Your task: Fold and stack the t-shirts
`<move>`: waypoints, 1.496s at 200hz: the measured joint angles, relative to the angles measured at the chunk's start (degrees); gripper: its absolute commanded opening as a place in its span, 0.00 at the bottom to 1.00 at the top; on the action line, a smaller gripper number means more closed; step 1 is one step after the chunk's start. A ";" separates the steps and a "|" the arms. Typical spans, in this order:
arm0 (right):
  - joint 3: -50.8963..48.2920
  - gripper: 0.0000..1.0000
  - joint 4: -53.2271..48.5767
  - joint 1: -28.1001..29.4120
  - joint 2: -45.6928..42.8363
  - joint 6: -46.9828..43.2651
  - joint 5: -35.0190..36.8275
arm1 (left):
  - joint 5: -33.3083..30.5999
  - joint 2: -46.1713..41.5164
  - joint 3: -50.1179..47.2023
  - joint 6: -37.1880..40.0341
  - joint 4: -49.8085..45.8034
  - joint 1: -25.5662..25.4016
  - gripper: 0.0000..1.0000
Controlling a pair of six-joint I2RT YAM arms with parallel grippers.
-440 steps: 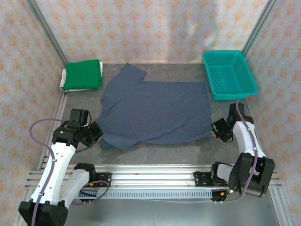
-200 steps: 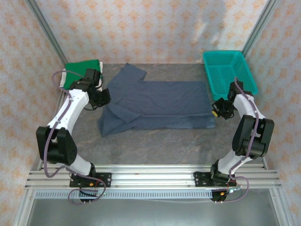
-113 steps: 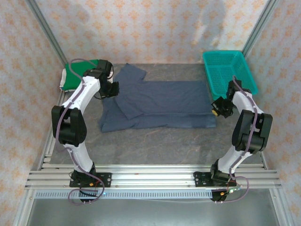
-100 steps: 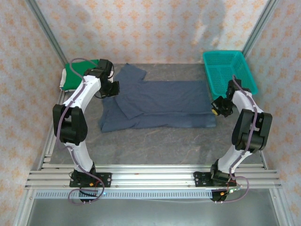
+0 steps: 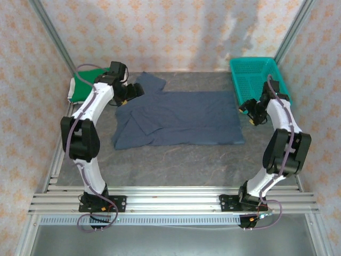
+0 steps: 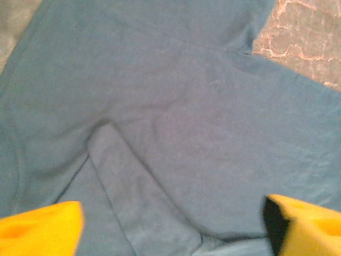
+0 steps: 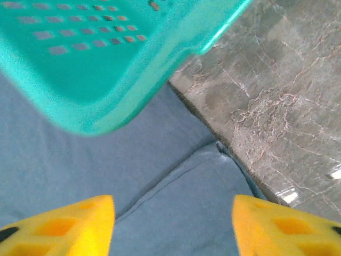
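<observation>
Slate-blue t-shirt (image 5: pixel 181 120) lies folded on the table (image 5: pixel 176 165), its right edge just beside the teal basket (image 5: pixel 260 81). The left gripper (image 5: pixel 130 92) hovers over the shirt's end farthest from the basket, fingers wide apart and empty. The right gripper (image 5: pixel 250 112) hangs by the basket's near corner, fingers apart, holding nothing. The green t-shirt (image 5: pixel 84 86) sits well away from the basket.

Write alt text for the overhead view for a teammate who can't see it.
A slate-blue t-shirt, folded over on itself, lies flat on the table. The left hand is above its left end by the sleeve, the right hand at its right edge. A folded green shirt sits in the far left corner, a teal basket far right.
</observation>
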 measured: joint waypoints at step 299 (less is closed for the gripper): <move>-32.00 0.00 5.68 0.92 -9.44 6.45 5.25 | -5.62 -24.17 -53.75 -12.28 8.09 3.50 0.12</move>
